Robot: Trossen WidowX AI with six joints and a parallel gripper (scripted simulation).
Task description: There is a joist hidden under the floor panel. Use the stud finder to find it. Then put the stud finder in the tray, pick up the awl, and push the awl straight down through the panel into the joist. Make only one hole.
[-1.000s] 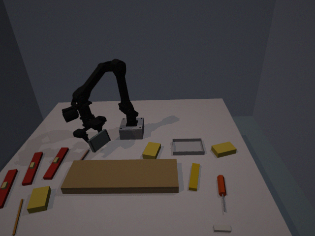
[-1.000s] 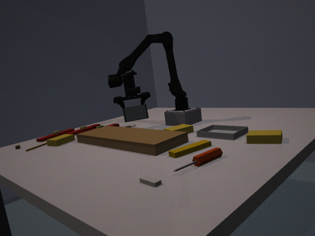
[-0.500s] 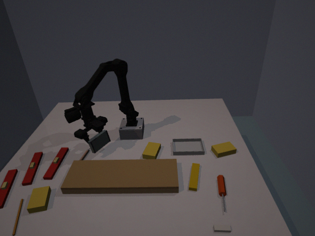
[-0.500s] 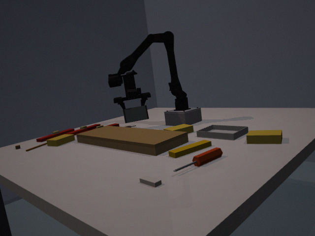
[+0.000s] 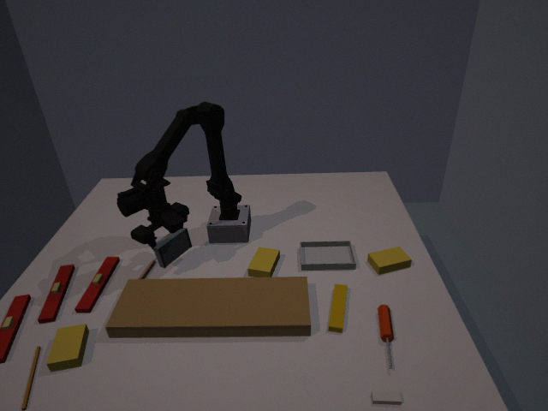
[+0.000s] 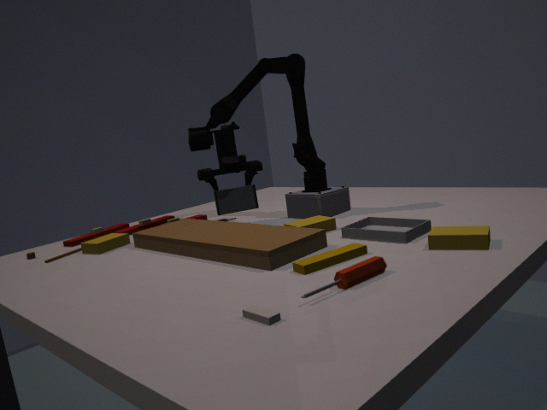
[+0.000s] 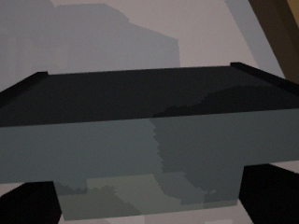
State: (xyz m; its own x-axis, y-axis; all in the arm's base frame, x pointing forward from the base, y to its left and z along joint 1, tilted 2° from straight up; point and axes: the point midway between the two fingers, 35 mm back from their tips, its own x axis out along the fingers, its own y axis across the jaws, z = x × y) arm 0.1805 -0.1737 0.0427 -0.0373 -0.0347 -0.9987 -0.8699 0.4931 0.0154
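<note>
My gripper [image 5: 171,247] [image 6: 236,198] is shut on the grey, box-like stud finder [image 5: 176,249] [image 6: 237,203] [image 7: 117,149] and holds it above the table, behind the left part of the floor panel. The tan floor panel [image 5: 212,305] [image 6: 229,238] lies flat, with no hole to be made out; its edge [image 7: 276,28] shows in the wrist view. The grey tray [image 5: 327,266] [image 6: 375,235] is empty. An orange-handled tool [image 5: 385,323] [image 6: 361,272] with a thin shaft lies at the right. A thin brownish tool [image 5: 147,269] lies partly hidden behind the panel. I cannot tell which is the awl.
Yellow blocks [image 5: 264,261] [image 5: 389,259] [image 5: 68,346] stand around the panel and tray. A yellow bar [image 5: 337,307] [image 6: 330,258] lies right of the panel. Several red bars [image 5: 90,296] and an orange stick [image 5: 31,377] lie left. A small white block [image 5: 386,397] [image 6: 261,315] lies front right.
</note>
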